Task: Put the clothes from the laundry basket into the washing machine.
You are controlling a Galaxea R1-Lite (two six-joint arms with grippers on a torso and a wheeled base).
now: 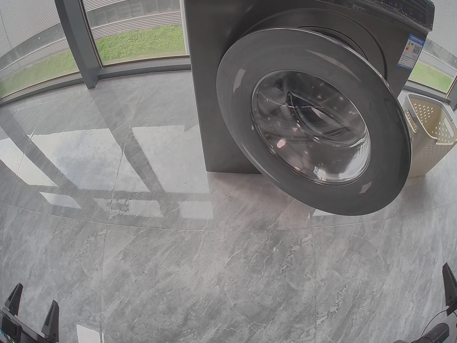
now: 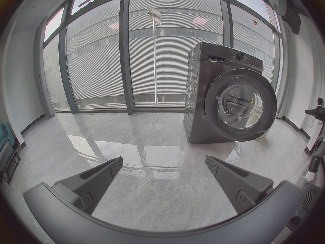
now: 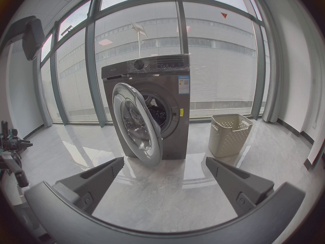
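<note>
Nearest to me are the two claws, held low in front of the robot over the bare grey floor (image 1: 190, 272). The left gripper (image 2: 162, 165) has its two fingers spread well apart, with nothing between them. The right gripper (image 3: 164, 165) is the same, spread and holding nothing. I think they are open like this because no cloth is taken up at this moment. Both are well apart from the machine and from the basket.

Further on stands the washing machine (image 1: 214, 72), a dark grey front loader. Its round door (image 1: 314, 120) is swung out toward the robot, hinged on the robot's left side of the opening. It seems to be left open so that the drum (image 3: 157, 110) can receive the laundry, and the way in looks freer from the robot's right. Something dark shows in the mouth of the drum, but I cannot tell if it is cloth.

Just beside the machine, on the robot's right, the laundry basket (image 3: 230, 134) stands upright on the floor. It is cream coloured, with many small holes in its walls. Nothing rises above its rim and its bottom is hidden, so I cannot tell if clothes lie in it.

Behind all this are tall windows (image 1: 138, 39) with grass outside.
</note>
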